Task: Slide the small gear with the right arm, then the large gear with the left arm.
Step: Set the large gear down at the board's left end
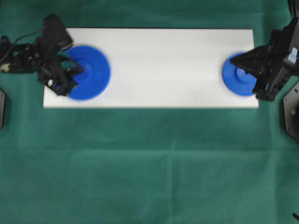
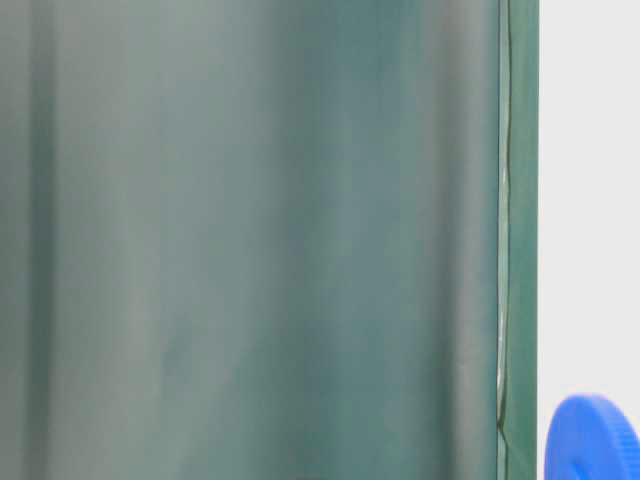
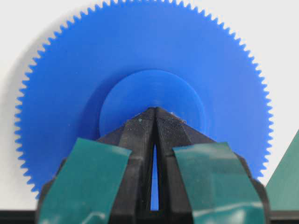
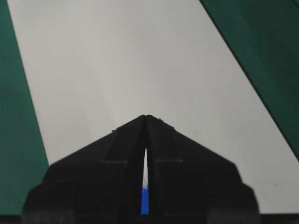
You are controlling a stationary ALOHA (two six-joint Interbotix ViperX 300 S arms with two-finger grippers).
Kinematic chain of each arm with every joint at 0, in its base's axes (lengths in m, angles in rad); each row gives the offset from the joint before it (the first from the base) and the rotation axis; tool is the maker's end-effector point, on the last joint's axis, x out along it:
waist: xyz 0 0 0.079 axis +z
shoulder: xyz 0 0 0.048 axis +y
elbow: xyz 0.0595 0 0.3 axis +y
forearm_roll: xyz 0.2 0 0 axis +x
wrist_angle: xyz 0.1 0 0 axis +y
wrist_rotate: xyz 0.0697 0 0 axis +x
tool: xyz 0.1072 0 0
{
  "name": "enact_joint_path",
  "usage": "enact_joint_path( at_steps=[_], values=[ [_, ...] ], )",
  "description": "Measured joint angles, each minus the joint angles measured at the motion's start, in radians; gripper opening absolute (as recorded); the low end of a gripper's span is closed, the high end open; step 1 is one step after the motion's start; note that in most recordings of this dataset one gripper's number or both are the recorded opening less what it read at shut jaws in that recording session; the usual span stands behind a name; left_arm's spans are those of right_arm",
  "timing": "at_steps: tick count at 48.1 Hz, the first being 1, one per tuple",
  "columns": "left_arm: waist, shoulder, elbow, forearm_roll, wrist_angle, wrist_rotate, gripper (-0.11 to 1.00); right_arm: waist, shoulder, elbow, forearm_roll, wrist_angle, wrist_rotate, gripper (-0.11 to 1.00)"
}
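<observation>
Our right gripper (image 4: 146, 116) has its fingers pressed together to a point, holding nothing; in the overhead view that point (image 1: 235, 61) rests over the small gear (image 1: 237, 77), which lies at the right end of the white board (image 1: 159, 65), and a sliver of blue shows through the slit between the fingers in the right wrist view. Our left gripper (image 3: 154, 109) is likewise closed to a tip, clamping nothing, and that tip sits on the raised hub of the large gear (image 3: 140, 60), covering its centre. From above, this gear (image 1: 88, 72) lies at the left end of the board, its outline blurred.

We judge the large gear's slide to be the step in hand, since it is blurred under our left tip; both gears sit well apart at opposite ends and the middle of the board is bare. The next move, as we read it, calls for the left arm to keep its tip pressed down on the gear and push it along the board, flat, without tipping it. The right arm should wait. The board lies on the green-covered table (image 1: 149, 163).
</observation>
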Motion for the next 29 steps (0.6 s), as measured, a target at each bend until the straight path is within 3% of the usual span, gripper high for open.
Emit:
enact_joint_path(
  at_steps=[9,29],
  values=[
    [0.015,-0.08,0.063,0.0,0.003,-0.005,0.0,0.002,0.06,-0.02,0.002,-0.018,0.002,0.5],
    [0.02,-0.13,0.078,0.002,0.014,0.002,0.0,0.005,0.072,-0.023,0.002,-0.032,0.0,0.5]
  ],
)
